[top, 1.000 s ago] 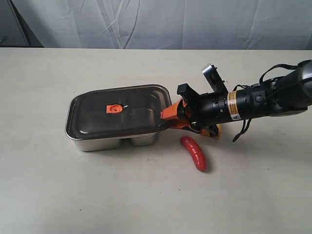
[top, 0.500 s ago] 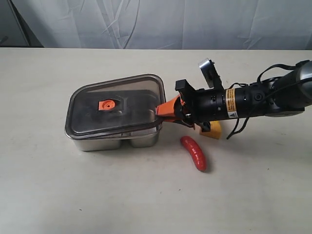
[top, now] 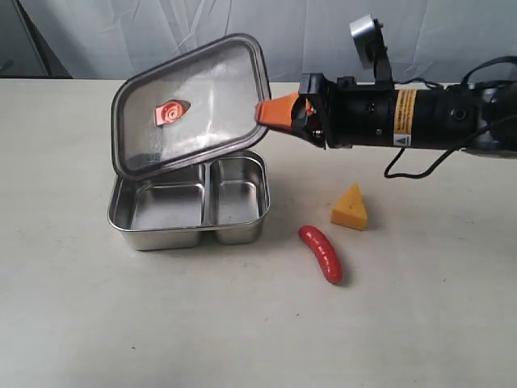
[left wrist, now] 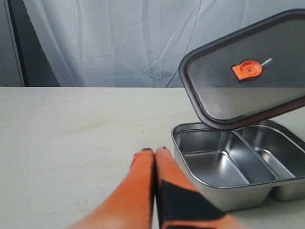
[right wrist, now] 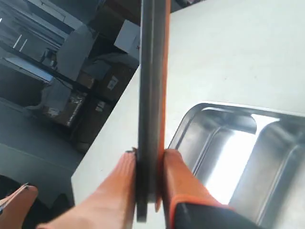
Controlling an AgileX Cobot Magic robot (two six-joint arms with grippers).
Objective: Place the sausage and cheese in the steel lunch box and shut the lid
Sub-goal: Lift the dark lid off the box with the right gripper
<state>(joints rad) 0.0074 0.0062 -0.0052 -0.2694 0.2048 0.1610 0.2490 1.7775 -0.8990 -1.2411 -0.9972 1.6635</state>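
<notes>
The steel lunch box [top: 119, 219] sits uncovered on the table, both compartments empty. My right gripper [top: 266, 111] is shut on the right edge of the dark lid [top: 192, 101] and holds it tilted in the air above the box, its orange valve [top: 170, 111] facing the camera. In the right wrist view the lid [right wrist: 151, 95] runs edge-on between the orange fingers [right wrist: 178, 176]. The red sausage [top: 321, 253] and the yellow cheese [top: 350, 208] lie on the table right of the box. My left gripper [left wrist: 155, 152] rests shut and empty beside the lunch box [left wrist: 200, 202].
A pale curtain [top: 242, 32] hangs behind the table's far edge. The right arm [top: 420, 117] stretches in from the right, above the cheese. Bare tabletop [top: 202, 323] lies in front of the box.
The right gripper has lifted the lid off the lunch box, raising and tilting it upward. The open compartments and the whole cheese wedge now show.
</notes>
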